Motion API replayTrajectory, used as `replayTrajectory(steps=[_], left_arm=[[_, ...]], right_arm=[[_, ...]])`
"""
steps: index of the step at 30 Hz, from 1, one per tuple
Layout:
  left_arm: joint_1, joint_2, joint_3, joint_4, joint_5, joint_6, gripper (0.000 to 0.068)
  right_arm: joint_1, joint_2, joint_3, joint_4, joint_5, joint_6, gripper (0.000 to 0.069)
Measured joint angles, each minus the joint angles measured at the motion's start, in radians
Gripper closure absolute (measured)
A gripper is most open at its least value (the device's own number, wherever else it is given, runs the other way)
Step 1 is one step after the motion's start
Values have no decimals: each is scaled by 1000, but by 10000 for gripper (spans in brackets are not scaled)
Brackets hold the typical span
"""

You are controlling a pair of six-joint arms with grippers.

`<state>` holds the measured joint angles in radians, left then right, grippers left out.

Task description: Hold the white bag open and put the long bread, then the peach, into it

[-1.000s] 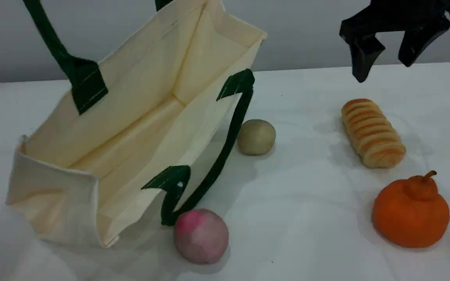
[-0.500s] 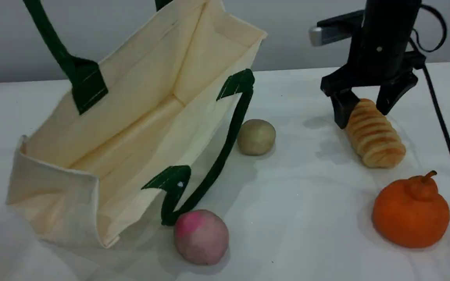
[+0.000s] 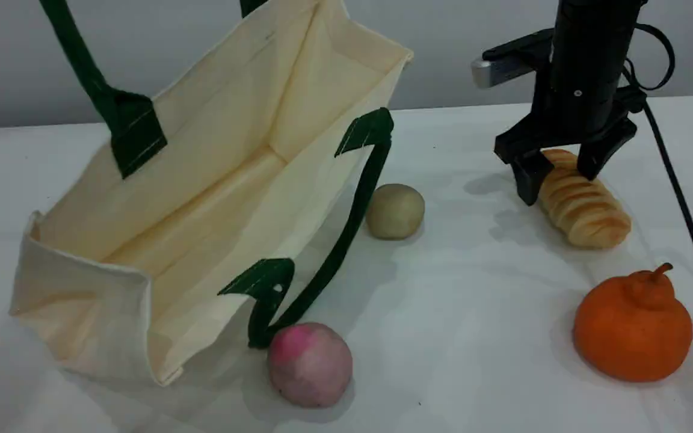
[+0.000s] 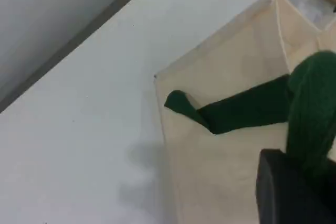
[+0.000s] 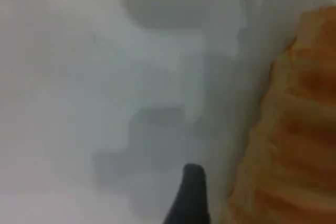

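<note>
The long bread [image 3: 587, 210] lies far right on the table [image 3: 473, 300]: you see the right gripper [image 3: 558, 180] straddling its far end, jaws spread. An orange fruit [image 3: 632, 328] lies nearer, a beige ball [image 3: 394, 210] to its left. The loaf is golden, ridged orange-brown. The left gripper [image 4: 289, 192] pinches the green strap [image 4: 310, 108] of the white bag [image 3: 220, 120].

the right tool [image 3: 558, 181] hides the far end of the long bread [image 3: 590, 213].

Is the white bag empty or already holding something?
Empty: the white bag shows only bare lining; long bread and peach lie outside it.
</note>
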<state>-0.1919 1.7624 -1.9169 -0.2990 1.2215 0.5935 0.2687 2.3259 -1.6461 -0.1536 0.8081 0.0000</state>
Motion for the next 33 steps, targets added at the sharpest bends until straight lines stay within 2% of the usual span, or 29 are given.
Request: replayTrajectory(steps=[6,24,27,33], left_arm=[[0,0,0,0,0,0,590],[0,0,0,1,0,0,590],[0,0,0,1,0,0,590],[0,0,0,4,0,0,590]], right_arm=[[-9,0,2,-109,-1,73,113],[-23,69,2,-63,-2,53,129],[-22,69,2,-58,-3,55,188],[-21,71,-36,-58,45,58,404]])
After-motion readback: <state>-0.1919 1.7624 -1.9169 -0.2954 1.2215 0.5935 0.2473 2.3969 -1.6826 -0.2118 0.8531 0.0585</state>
